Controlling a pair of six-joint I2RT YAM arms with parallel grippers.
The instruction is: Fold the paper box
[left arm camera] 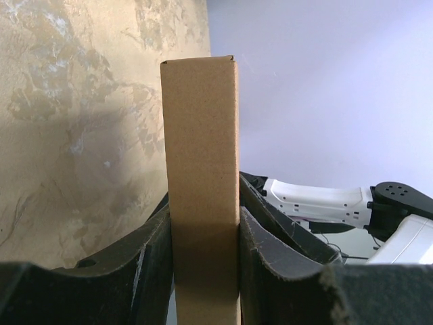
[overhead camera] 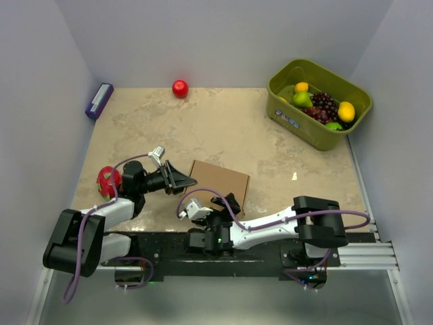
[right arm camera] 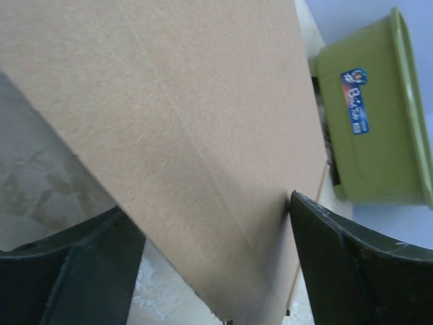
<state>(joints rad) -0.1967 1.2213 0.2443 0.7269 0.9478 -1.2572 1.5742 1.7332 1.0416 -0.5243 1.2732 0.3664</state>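
The paper box (overhead camera: 223, 179) is plain brown cardboard and lies near the table's front, between the two arms. My left gripper (overhead camera: 181, 180) is shut on the box's left edge. In the left wrist view the narrow brown wall of the paper box (left arm camera: 199, 135) stands pinched between both black fingers (left arm camera: 145, 264). My right gripper (overhead camera: 226, 203) sits at the box's near edge. In the right wrist view its jaws stand wide around a corner of the paper box (right arm camera: 189, 135). The right finger (right arm camera: 325, 257) touches the cardboard edge, and the left finger stays apart from it.
An olive-green bin (overhead camera: 304, 128) of fruit stands at the back right, also in the right wrist view as the green bin (right arm camera: 379, 122). A red apple (overhead camera: 180, 88) lies at the back, a purple block (overhead camera: 99, 100) at the back left, and a red fruit (overhead camera: 107, 179) beside the left arm.
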